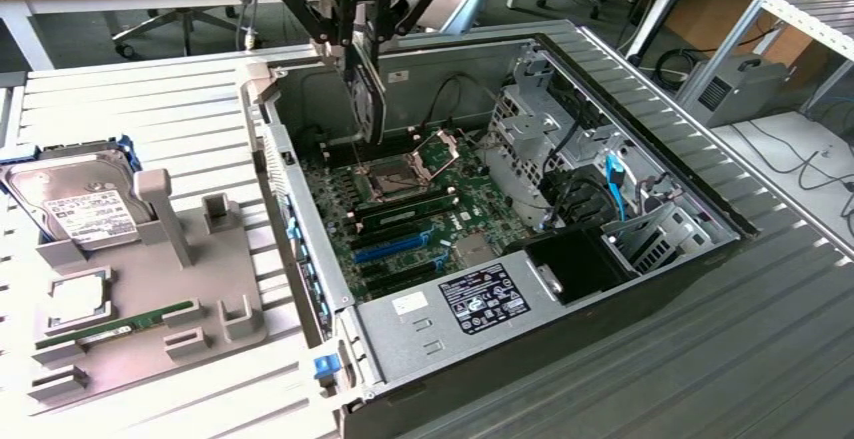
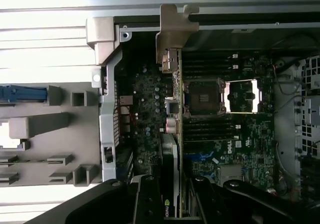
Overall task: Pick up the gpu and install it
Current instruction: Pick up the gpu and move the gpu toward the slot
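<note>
**Card in the air over the open case: square it up before it goes down**

The gripper (image 1: 363,27) is closed part-way, its fingers (image 2: 148,200) clamped on the two flat faces of the gpu (image 1: 370,99). The card hangs edge-down from that grip. It is inside the mouth of the computer case (image 1: 667,174) and above the motherboard (image 1: 441,209), not touching it. Its pale bracket (image 2: 172,31) points toward the case's far side wall.

The card sits over the board near the CPU socket (image 1: 400,171), well apart from the blue slot (image 1: 387,249).

Done well, this step likely means holding the card plumb, with its long edge parallel to the slot. The bracket should run close along the rear wall, so that nothing catches.

Outside the case, the hard drive (image 1: 80,204) and RAM stick (image 1: 114,329) lie on the grey holder (image 1: 147,359).
</note>
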